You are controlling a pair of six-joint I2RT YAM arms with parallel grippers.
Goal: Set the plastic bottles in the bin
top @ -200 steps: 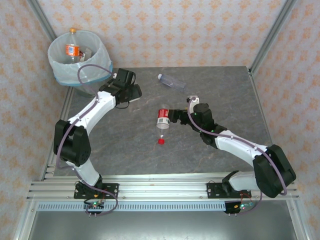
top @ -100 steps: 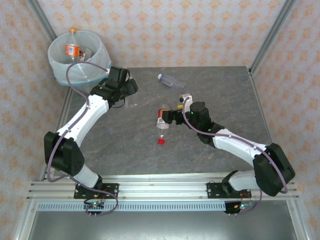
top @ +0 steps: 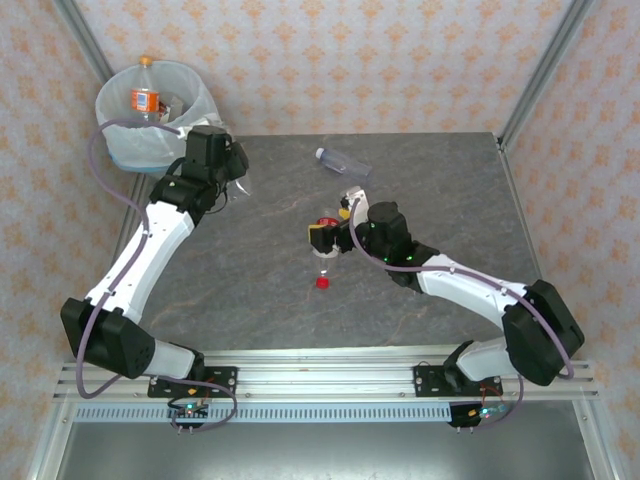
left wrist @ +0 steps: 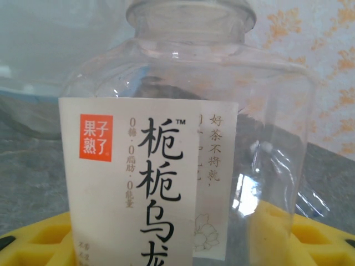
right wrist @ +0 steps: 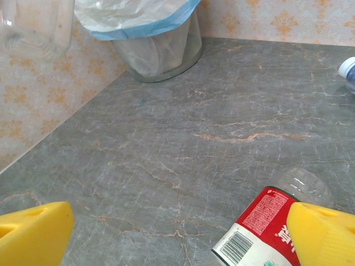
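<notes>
In the overhead view the left gripper (top: 232, 176) is seen at the upper left of the frame, just right of the bin (top: 112, 140), which stands by the table's far left corner. A clear white-labelled bottle (left wrist: 166, 166) is clamped between its yellow pads (left wrist: 313, 238), the jaws being part closed round the bottle's body. In the left wrist view the label, printed with dark characters and a small orange square, is seen upright, with the neck at the top of the frame. An orange-labelled bottle (top: 147, 100) is seen inside the bin's white liner. An orange cap (top: 146, 62) is seen at the bin's far rim; whether a second bottle is attached to it cannot be told.

The right gripper (right wrist: 177, 238) is held well above the grey table (right wrist: 183, 138), near the centre of the overhead view, with its jaws spread wide and nothing gripped. A red-labelled bottle (right wrist: 256, 224) is seen lying on its side at the lower right of the right wrist view, close against the yellow finger (right wrist: 327, 233) at that edge and well apart from the other. A red cap (top: 322, 283) is seen on the bottle's neck in the overhead view. A white-capped bottle (top: 342, 161) lies on the table above centre, apart from both grippers.
</notes>
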